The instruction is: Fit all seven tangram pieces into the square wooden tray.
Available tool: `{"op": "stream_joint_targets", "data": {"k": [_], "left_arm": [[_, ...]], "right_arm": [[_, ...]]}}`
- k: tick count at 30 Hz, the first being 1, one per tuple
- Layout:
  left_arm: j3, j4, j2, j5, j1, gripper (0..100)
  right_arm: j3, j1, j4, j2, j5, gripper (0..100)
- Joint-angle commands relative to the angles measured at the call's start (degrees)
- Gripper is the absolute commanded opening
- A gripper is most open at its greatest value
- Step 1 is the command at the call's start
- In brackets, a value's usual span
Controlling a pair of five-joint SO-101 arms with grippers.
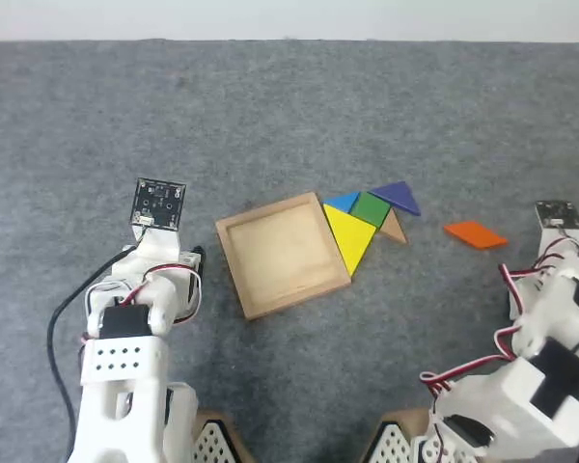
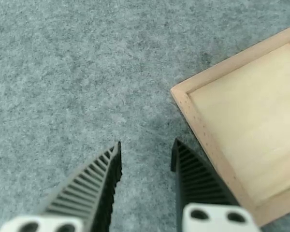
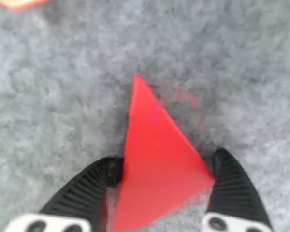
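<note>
1. At the left, the left gripper (image 2: 146, 145) hangs open just beside the empty tray (image 2: 232, 63); a low move may push the tray.
2. At the right, the right gripper (image 3: 165, 162) pinches the red triangle (image 3: 152, 140) by its wide end, so the piece may twist out.

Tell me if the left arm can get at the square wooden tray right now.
Probably yes. The left gripper hangs, jaws open, just beside the wooden tray at its corner; bare grey felt lies between them and nothing blocks the way.
</note>
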State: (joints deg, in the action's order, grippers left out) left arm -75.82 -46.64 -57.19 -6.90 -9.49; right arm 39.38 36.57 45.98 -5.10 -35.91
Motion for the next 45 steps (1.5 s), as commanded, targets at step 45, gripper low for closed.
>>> {"op": "stream_joint_targets", "data": {"k": [45], "left_arm": [[0.5,1.1,0.2,-0.4,0.4,17]], "right_arm": [[15.7,5.1,9.8,30.7,49.1,35.1]]}}
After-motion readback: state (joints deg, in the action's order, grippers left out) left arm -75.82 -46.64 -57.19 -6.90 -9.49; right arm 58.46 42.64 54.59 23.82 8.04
